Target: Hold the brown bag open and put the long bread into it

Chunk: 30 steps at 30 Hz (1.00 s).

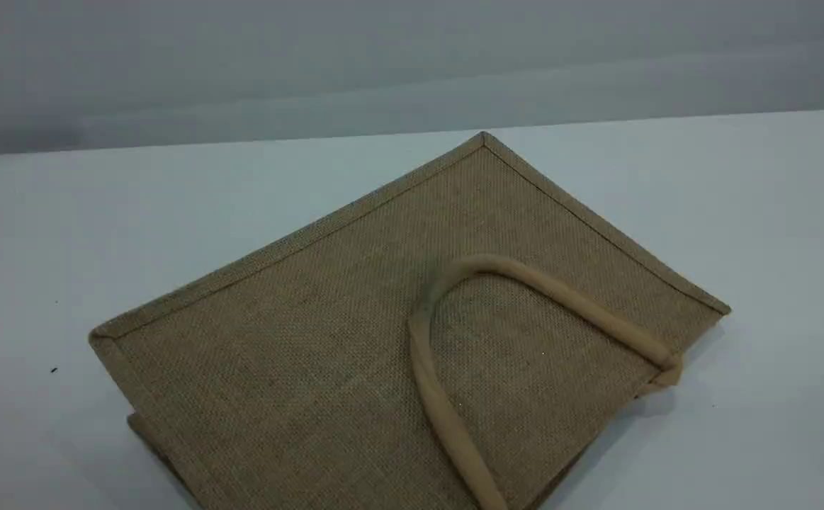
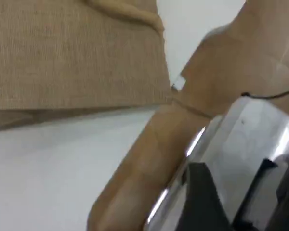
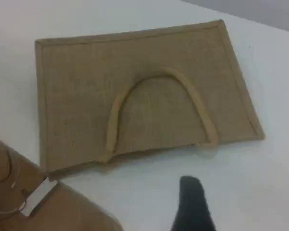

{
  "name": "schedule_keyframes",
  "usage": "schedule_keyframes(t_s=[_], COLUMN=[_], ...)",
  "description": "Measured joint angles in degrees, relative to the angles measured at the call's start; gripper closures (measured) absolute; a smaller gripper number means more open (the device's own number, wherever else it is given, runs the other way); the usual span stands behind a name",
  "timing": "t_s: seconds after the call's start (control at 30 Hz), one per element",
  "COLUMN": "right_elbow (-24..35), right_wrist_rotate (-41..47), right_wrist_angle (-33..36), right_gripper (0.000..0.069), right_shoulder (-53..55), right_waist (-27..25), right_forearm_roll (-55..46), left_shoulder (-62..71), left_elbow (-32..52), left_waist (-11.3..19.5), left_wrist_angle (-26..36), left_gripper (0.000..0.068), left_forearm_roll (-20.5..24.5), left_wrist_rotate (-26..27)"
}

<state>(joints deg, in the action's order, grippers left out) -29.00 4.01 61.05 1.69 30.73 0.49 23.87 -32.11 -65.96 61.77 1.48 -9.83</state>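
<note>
Scene view: bag (image 1: 355,333) lies flat on the white table (image 1: 64,234), one broad face up and one corner pointing to the far edge. One tan handle (image 1: 567,297) lies folded back over the upper face as a loop. No arm shows in this view.

Right wrist view: right gripper (image 3: 191,204) shows as a single dark fingertip at the bottom edge.
- Jaws stand wide apart, with nothing between them and nothing gripped.
- The bag (image 3: 135,96) lies ahead of the fingertip, across a strip of bare table and well apart from it.
- The edge carrying the handle (image 3: 183,86) ends is the side nearest the fingertip; the loop arches away from it.
- Low and left of the fingertip sits a tan-wrapped body (image 3: 62,211) with a white tag and thin wires. Cannot tell what it is.

Left wrist view (blurred): left gripper (image 2: 135,178) shows as dark fingertips at the bottom right; a separate tan-wrapped body runs from bottom left to upper right, with bright metal on its right.
- Jaws stand well open; no object seen in the grip.
- The bag (image 2: 72,57) fills the area above and left of the tan-wrapped body, its near edge casting a shadow on the table.
- A bag corner comes just beside the tan-wrapped body, by its white tag. Cannot tell whether they touch.
- A bit of handle (image 2: 130,14) shows at the top edge.
</note>
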Motion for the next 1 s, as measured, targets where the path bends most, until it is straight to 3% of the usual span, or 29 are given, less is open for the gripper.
schedule_keyframes(t_s=[0.3, 0.77, 1.0], right_elbow=[0.0, 0.0, 0.0], right_wrist_rotate=[0.0, 0.0, 0.0], right_wrist_angle=[-0.1, -0.1, 0.0], right_gripper=[0.0265, 0.0265, 0.0265], right_shoulder=[0.0, 0.0, -1.7], right_waist=[-0.9, -24.8, -29.5], right_forearm_roll=[0.1, 0.0, 0.1], left_shoulder=[-10.4, -11.5, -11.5], left_elbow=[3.0, 3.0, 3.0], left_waist=[0.0, 0.1, 0.1], left_wrist_angle=[0.4, 0.3, 0.3], left_gripper=[0.0267, 0.0267, 0.0267], left_forearm_roll=[0.1, -0.2, -0.2], left_wrist_rotate=[0.1, 0.1, 0.1])
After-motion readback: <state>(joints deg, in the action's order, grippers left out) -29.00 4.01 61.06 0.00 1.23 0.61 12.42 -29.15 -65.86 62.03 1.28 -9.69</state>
